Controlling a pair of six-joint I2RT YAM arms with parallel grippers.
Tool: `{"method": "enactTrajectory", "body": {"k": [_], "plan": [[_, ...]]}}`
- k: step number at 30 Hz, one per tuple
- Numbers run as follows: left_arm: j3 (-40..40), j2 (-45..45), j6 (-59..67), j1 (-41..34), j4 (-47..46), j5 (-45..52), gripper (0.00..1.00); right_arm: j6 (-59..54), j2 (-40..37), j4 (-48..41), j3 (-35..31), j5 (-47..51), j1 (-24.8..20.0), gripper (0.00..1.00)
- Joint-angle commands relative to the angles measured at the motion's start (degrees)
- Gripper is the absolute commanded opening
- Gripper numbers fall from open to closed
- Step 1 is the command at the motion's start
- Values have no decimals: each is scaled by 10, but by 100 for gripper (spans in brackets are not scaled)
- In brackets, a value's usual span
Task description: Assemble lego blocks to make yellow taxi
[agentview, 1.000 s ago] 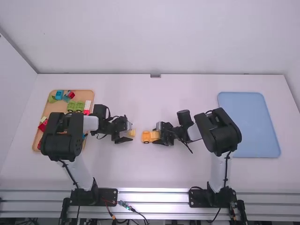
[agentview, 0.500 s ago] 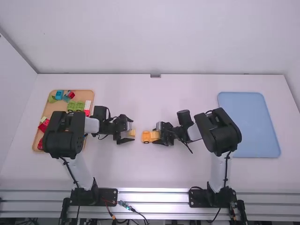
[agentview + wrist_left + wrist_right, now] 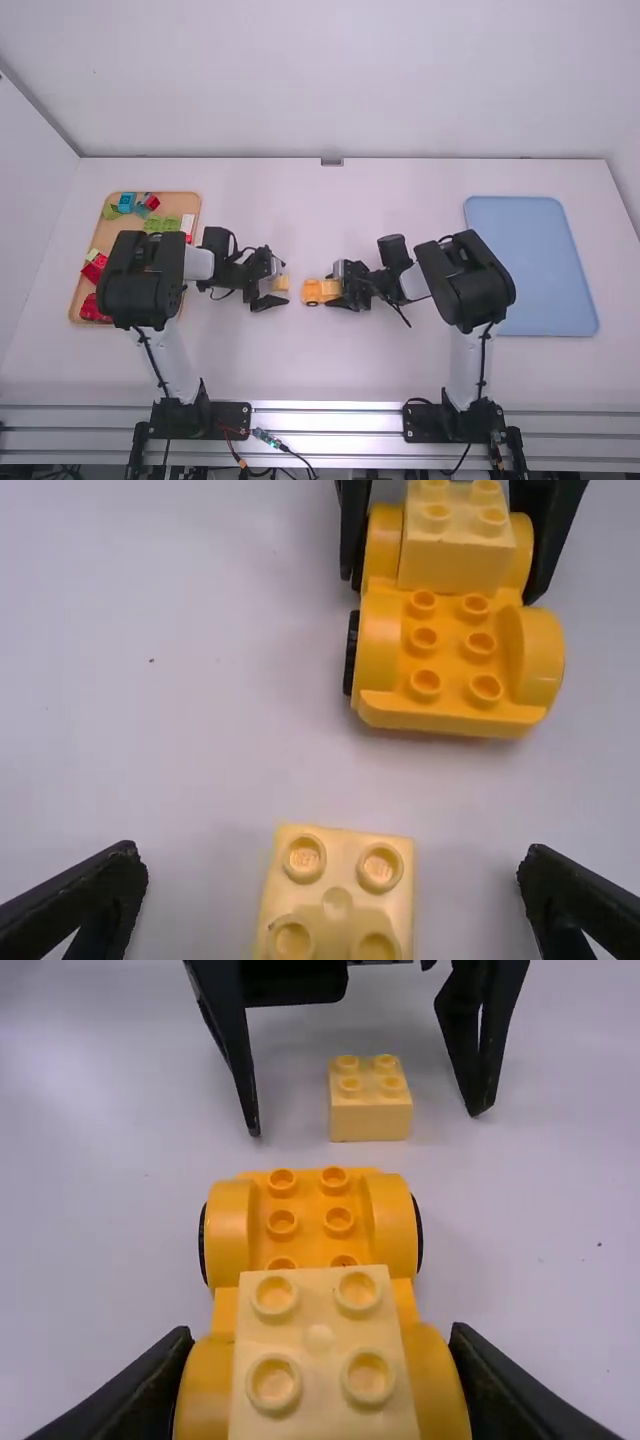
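Observation:
Left of the table's middle, my left gripper [image 3: 270, 284] stands open around a loose pale yellow block [image 3: 281, 283]. In the left wrist view that block [image 3: 338, 895] sits on the table between the spread fingers of my left gripper [image 3: 332, 880], touching neither. My right gripper [image 3: 340, 286] is shut on the rear of the orange-yellow car base [image 3: 313, 291]. In the right wrist view my right gripper [image 3: 320, 1360] clasps the base [image 3: 310, 1222] by its sides, and another pale yellow block [image 3: 318, 1350] is mounted on the held end. The base's front studs are bare.
A wooden tray [image 3: 190, 203] with several coloured blocks lies at the left, partly under the left arm. A blue tray [image 3: 530, 265] lies at the right, beyond the right arm's elbow. The two grippers face each other closely near the middle.
My left gripper has shifted slightly, and its fingers now stand more evenly around the loose block. The right arm and the car base have stayed still.

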Motion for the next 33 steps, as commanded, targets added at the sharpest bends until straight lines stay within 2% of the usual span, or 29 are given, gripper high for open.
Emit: {"method": "enactTrajectory", "body": {"k": [1, 3, 7, 12, 15, 21, 31, 33], "plan": [[16, 5, 34, -5, -17, 14, 99, 1, 11, -3, 3, -2, 0, 58], [21, 5, 39, -5, -34, -2, 100, 1, 11, -3, 3, -1, 0, 58], [25, 5, 81, -5, -67, -10, 85, 1, 11, -3, 3, -1, 0, 58], [25, 5, 92, -5, -69, -8, 79, 1, 11, -3, 3, -1, 0, 58], [24, 5, 92, -4, -65, 1, 69, 2, 11, -3, 3, -1, 0, 58], [25, 5, 91, -5, -57, 12, 63, 1, 11, -3, 3, 3, 0, 58], [25, 3, 92, -4, -63, 13, 64, 1, 11, -3, 3, 5, 0, 58], [36, 3, 92, -4, -80, 11, 62, 2, 11, -3, 3, 5, 0, 58]]}}
